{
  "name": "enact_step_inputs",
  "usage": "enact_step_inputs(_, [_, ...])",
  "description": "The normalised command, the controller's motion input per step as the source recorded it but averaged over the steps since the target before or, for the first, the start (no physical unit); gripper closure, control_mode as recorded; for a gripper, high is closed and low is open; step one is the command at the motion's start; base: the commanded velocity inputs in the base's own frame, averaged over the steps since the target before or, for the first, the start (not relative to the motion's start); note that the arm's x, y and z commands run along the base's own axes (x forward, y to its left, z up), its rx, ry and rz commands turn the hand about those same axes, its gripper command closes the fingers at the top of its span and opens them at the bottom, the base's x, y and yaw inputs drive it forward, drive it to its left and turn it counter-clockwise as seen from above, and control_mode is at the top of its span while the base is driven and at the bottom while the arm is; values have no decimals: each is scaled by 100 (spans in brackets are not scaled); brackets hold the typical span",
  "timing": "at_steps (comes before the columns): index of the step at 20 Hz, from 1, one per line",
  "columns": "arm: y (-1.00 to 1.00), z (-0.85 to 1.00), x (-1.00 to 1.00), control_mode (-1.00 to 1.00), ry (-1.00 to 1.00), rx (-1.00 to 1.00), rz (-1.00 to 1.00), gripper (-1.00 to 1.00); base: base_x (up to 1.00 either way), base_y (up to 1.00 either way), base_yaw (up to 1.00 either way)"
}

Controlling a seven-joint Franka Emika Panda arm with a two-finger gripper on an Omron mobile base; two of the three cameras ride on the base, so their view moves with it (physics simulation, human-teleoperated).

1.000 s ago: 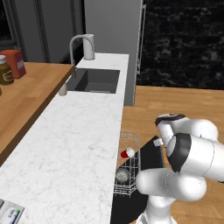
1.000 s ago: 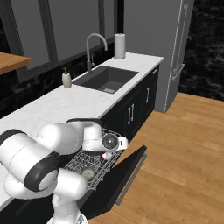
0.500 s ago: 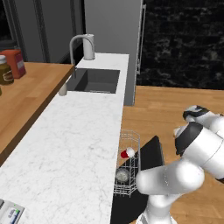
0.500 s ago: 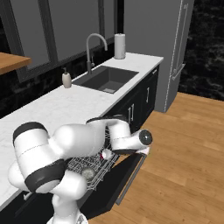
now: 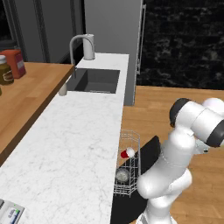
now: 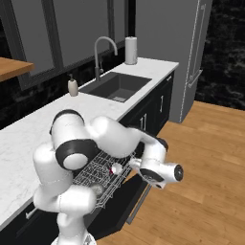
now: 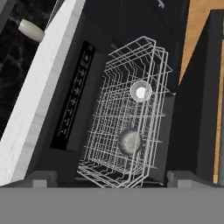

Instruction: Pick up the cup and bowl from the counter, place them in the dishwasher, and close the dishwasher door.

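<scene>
swung outward, end effector [image 6: 178,173] open beside dishwasher door [image 6: 136,201].

Even flat rendered light, soft blur, weak shadows

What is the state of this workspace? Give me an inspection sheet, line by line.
Surface: white marble counter, with a sink and tap.
Job's things: red cup and grey bowl sit in the wire rack of the dishwasher; dishwasher door hangs open.
Clutter: soap bottle, paper roll, jars on the wooden shelf.
Gripper: out past the rack; fingertips apart, holding nothing.
Cables: nothing seen.
Surroundings: wooden floor, fridge.
</scene>
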Motion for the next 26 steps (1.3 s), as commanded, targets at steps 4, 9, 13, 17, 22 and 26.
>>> enact_step_inputs(4, [0, -26, -6, -100, 1, 25, 0, -100, 0, 0, 0])
enact_step_inputs(9, [-21, -13, -2, -100, 5, 24, 0, -100, 0, 0, 0])
enact_step_inputs(13, [-8, -48, 0, -100, 23, 23, 0, -100, 0, 0, 0])
enact_step_inputs(17, [-5, -60, 0, -100, 15, 20, 0, -100, 0, 0, 0])
enact_step_inputs(22, [-12, -61, 1, -100, 13, 18, 0, -100, 0, 0, 0])
enact_step_inputs(26, [0, -72, 12, -100, 5, 17, 0, -100, 0, 0, 0])
